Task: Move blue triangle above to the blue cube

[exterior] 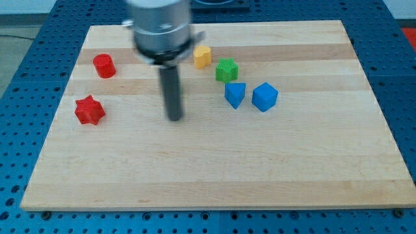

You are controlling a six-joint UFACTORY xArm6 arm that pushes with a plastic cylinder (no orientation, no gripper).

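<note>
- Wooden board [214,175] on a blue perforated bench; one arm over it, ending in a dark rod.
- The tip [174,118] sits on bare wood left of centre, touching no block. No fingers on this rig, so nothing to open or close: it is only a rod.
- Blue triangle [235,95] lies right of centre, well to the view's right of the tip.
- Blue cube [264,97] is just beside the triangle on its right, a narrow gap between them, both at about the same level in the view.
- So the triangle is beside the cube, not above it. Judged from this, the task proper is not yet done; no contact made.
- What is left, as I read it: bring the tip round to the triangle, then push it toward the view's top and right until it stands above the cube.
- Green block [227,69] sits just up from the triangle, yellow block [202,56] beyond it; both crowd the upward path.
- Red cylinder [104,65] and red star [89,110] are far left, out of the way.
</note>
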